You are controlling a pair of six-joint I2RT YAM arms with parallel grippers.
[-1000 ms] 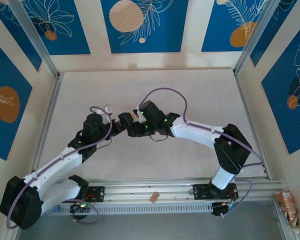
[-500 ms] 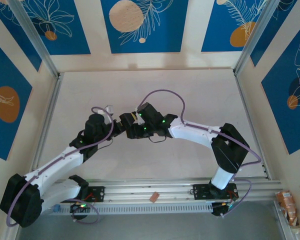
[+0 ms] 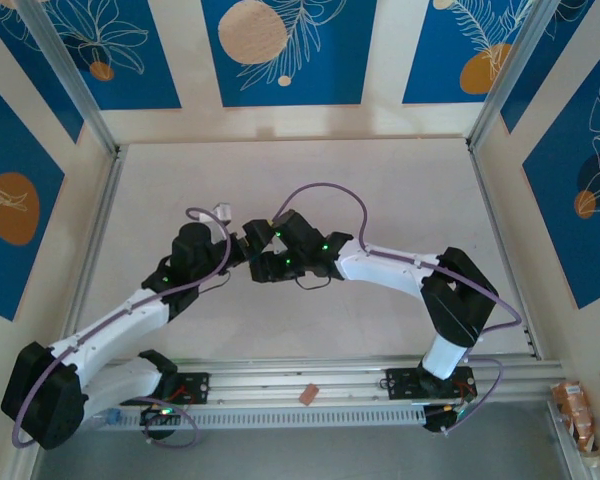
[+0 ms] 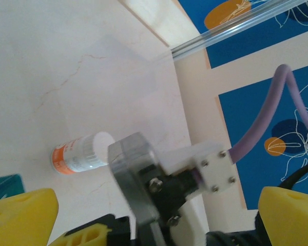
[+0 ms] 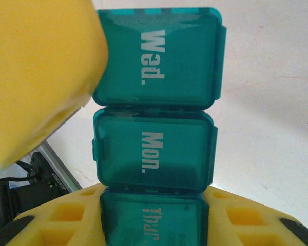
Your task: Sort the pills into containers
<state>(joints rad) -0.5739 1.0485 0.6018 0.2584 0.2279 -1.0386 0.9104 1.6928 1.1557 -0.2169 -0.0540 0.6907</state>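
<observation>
Drift left: right hand [image 3: 263, 264] with organiser [image 5: 154, 154]

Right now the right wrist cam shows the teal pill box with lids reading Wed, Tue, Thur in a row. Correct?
Not quite. The middle lid of the pill box reads Mon., not Tue. The right wrist view shows it sitting between the Wed. and Thur. lids, and the rest is as you said.
</observation>
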